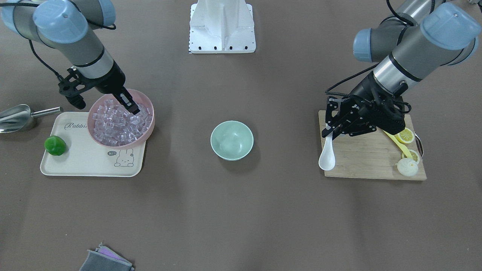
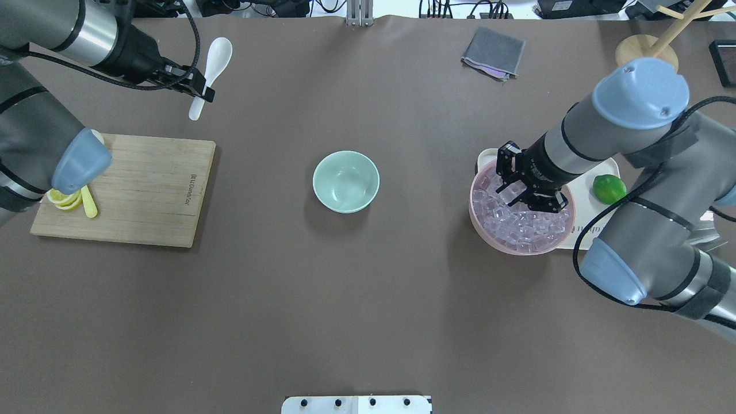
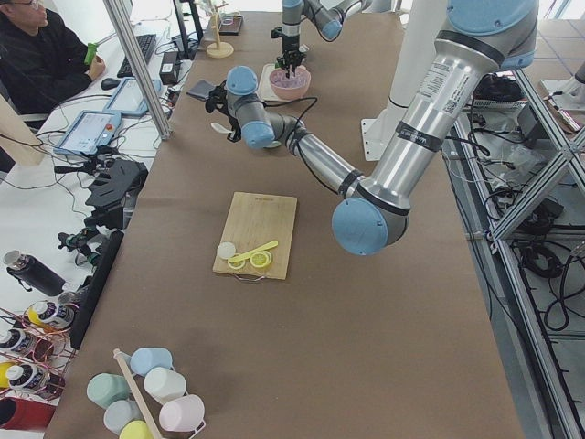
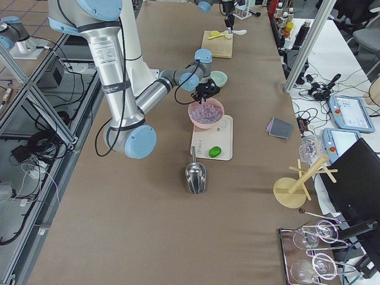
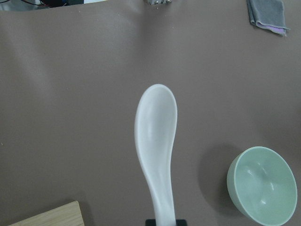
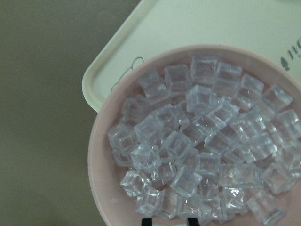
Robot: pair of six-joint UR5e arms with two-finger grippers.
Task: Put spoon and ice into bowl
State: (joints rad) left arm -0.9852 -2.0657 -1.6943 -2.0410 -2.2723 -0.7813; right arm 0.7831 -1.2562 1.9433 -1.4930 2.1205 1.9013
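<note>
My left gripper (image 2: 198, 92) is shut on the handle of the white spoon (image 2: 215, 57) and holds it in the air, scoop pointing away. In the left wrist view the spoon (image 5: 157, 141) hangs over bare table, with the mint-green bowl (image 5: 263, 186) at lower right. The bowl (image 1: 232, 140) stands empty at the table's middle. My right gripper (image 1: 131, 107) is raised above the pink bowl (image 1: 89, 124) full of ice cubes (image 1: 113, 124). Its fingertips (image 6: 148, 221) are shut on ice (image 6: 188, 141).
The pink bowl sits on a cream tray (image 1: 83, 165) with a green lime (image 1: 55, 145). A steel scoop (image 1: 15, 117) lies beside the tray. A wooden cutting board (image 1: 369, 158) carries lemon slices (image 1: 406, 135) and a yellow utensil (image 1: 399, 145). A grey cloth (image 2: 493, 53) lies at the far edge.
</note>
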